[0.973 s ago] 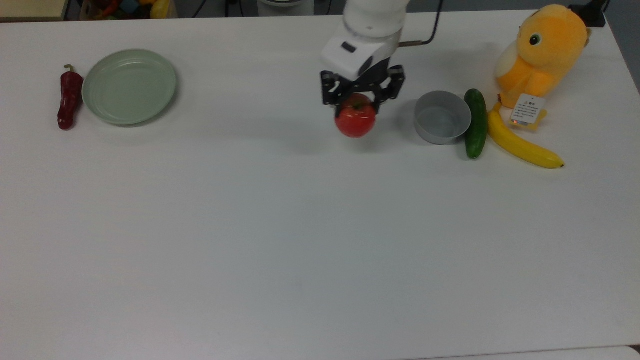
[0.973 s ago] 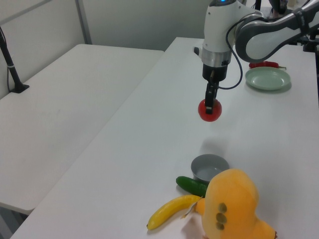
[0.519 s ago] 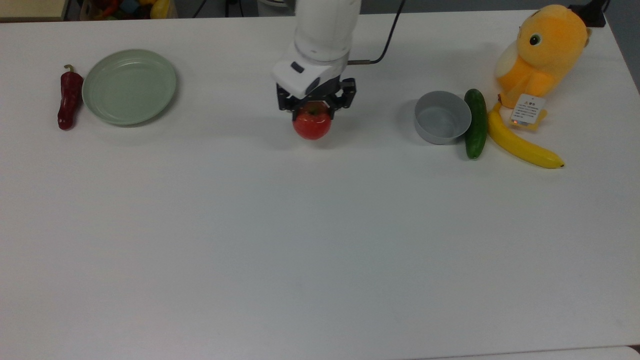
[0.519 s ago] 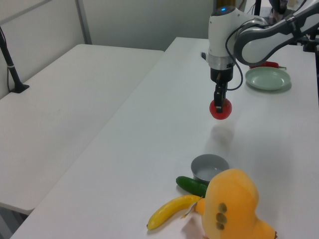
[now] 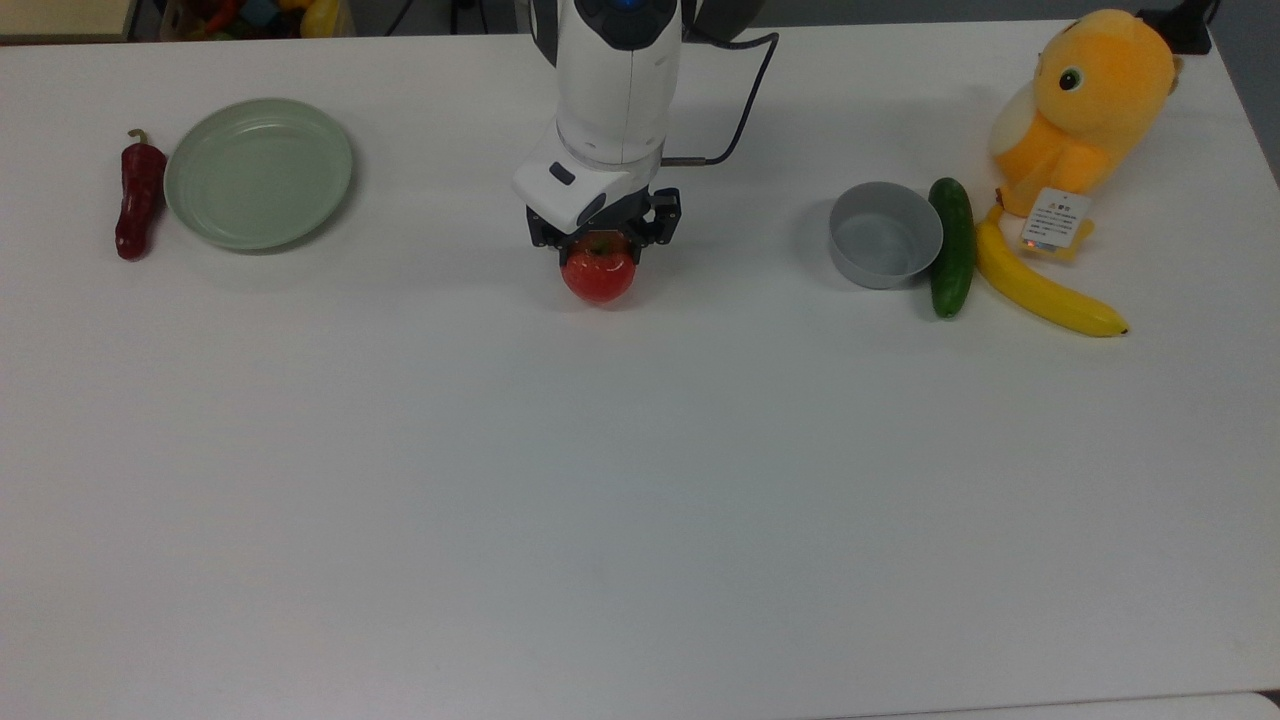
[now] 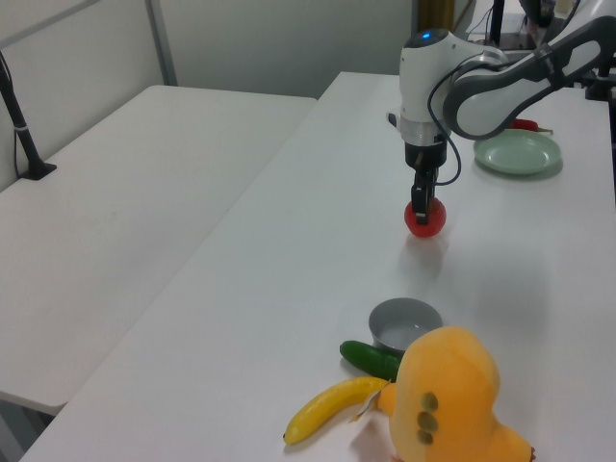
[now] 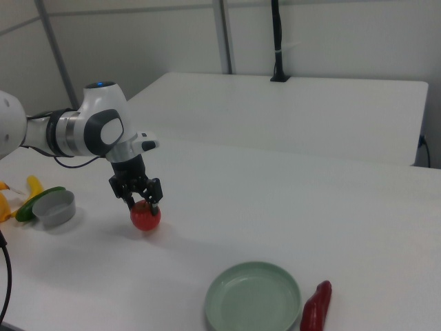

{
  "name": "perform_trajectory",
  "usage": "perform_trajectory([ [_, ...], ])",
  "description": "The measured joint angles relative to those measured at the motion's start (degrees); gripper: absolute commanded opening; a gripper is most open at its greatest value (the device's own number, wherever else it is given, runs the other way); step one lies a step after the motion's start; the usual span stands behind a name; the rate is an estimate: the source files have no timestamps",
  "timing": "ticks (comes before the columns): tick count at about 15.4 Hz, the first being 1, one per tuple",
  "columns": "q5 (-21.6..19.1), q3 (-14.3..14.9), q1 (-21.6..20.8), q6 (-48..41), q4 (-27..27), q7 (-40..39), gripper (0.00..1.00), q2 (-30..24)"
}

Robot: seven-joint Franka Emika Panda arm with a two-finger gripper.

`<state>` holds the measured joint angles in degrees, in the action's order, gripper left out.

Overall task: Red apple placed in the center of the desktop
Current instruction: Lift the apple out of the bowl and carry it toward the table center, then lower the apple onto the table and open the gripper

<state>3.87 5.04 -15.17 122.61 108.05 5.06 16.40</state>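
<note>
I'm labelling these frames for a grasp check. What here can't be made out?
- Contact between the round glossy red apple and the white matte desktop: hidden beneath the apple in the top view, too small in the left view.
- The apple's top: covered by the black two-finger tool.
- The orange plush toy's lower body: cut off by the left view's bottom edge.
</note>
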Motion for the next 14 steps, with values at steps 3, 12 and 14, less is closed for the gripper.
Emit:
perform_trajectory([
  [3, 0.0, 0.0, 0.0, 0.3, 0.0, 0.0, 0.94, 0.2],
  [12, 0.0, 0.0, -0.1, 0.3, -0.4, 0.0, 1.00, 0.0],
  [14, 0.0, 0.0, -0.1, 0.3, -1.2, 0.0, 1.00, -1.1],
])
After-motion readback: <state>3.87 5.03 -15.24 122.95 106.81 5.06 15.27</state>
